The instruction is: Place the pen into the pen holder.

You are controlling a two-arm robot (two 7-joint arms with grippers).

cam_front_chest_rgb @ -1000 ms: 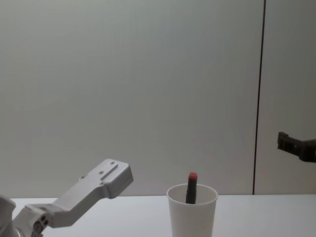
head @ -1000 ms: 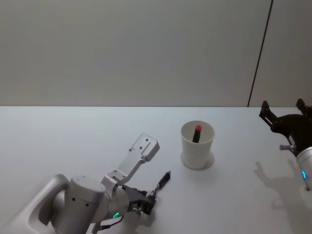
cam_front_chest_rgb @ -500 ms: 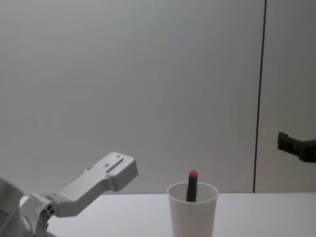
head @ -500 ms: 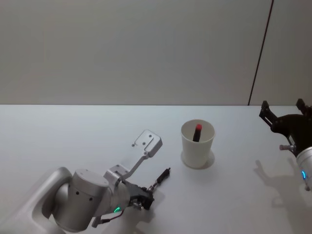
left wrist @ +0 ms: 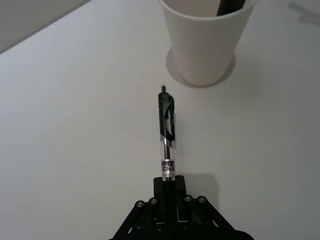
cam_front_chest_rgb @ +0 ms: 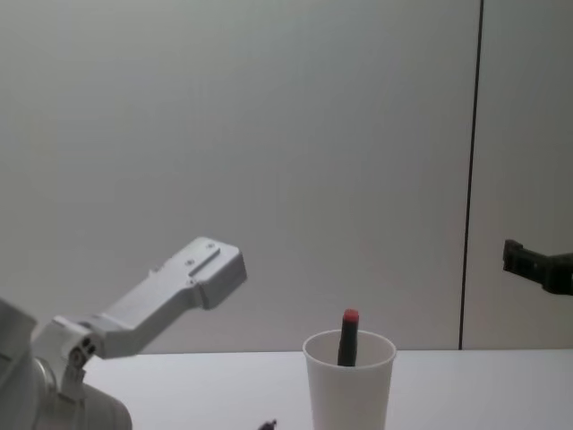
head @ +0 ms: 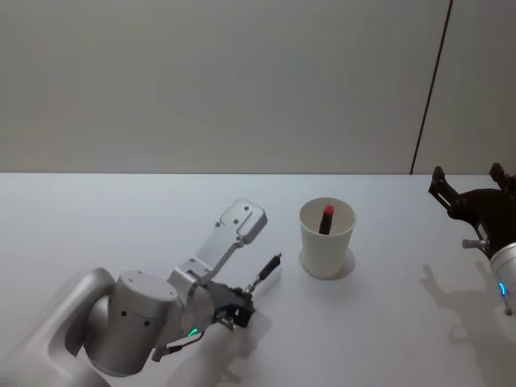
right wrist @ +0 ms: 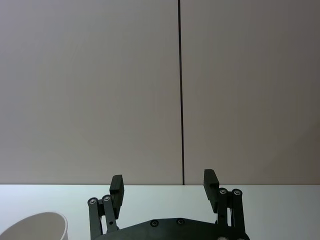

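My left gripper (head: 241, 304) is shut on the writing end of a black click pen (head: 264, 272), which hangs just above the table with its clicker end pointing toward the pen holder. The left wrist view shows the pen (left wrist: 166, 131) sticking out of the gripper (left wrist: 169, 186), a short gap from the cup's base. The pen holder (head: 326, 243) is a white paper cup (cam_front_chest_rgb: 349, 387) standing upright at mid-table, with a dark red-capped pen (head: 326, 218) leaning inside it. My right gripper (head: 466, 182) hovers open at the right, away from the cup (right wrist: 35, 226).
The white table (head: 121, 226) runs up to a plain grey wall with a dark vertical seam (head: 429, 89). My left arm's bulky elbow (head: 133, 330) fills the near left corner.
My left arm has lifted and edged forward, raising the pen off the table and bringing its clicker end nearer the cup. The right arm has not moved.
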